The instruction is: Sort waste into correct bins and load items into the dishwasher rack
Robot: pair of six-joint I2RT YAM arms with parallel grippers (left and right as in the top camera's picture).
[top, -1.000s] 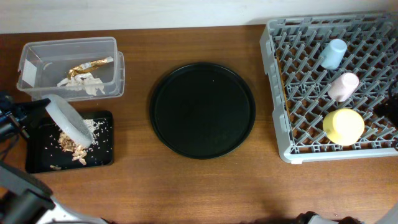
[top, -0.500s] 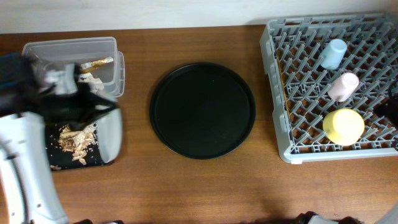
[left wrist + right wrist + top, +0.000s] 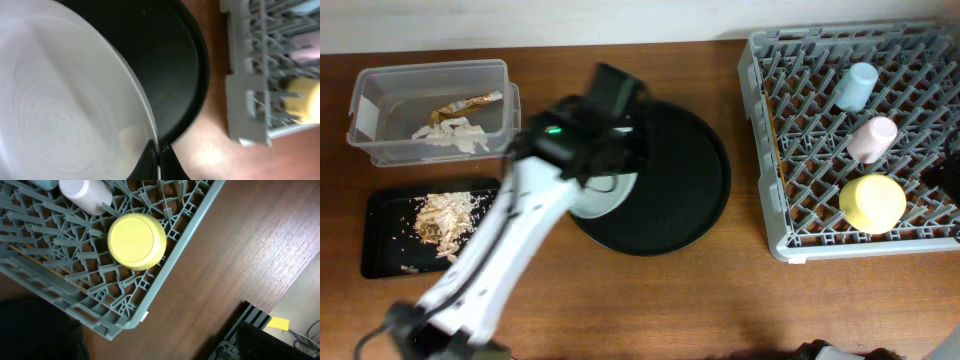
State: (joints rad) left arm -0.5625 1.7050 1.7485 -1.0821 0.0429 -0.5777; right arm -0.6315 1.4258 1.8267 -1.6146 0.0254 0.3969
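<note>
left jaws: clamped shut on the rim of the pale grey plate [image 3: 60, 100]
right jaws: spread wide, gripping nothing
pale grey plate: held above the left part of the round black tray [image 3: 690, 190], partly hidden under the left arm [image 3: 510, 240]; cannot tell whether touching the tray
dishwasher rack [image 3: 800, 150]: at the right end of the tabletop [image 3: 650, 300], well apart from the plate
light-blue cup [image 3: 857, 86]: in the rack, tilted among the pegs, toward the far side
pink cup [image 3: 872, 139]: in the rack, just beside the light-blue cup, tilted
yellow bowl [image 3: 872, 202]: upside down in the rack, near its front edge
clear tub [image 3: 380, 95]: far left, containing the gold-brown wrapper [image 3: 470, 104] and crumpled white paper [image 3: 450, 132]
shallow black tray [image 3: 390, 255]: in front of the tub, holding the heap of food scraps [image 3: 442, 217]
</note>
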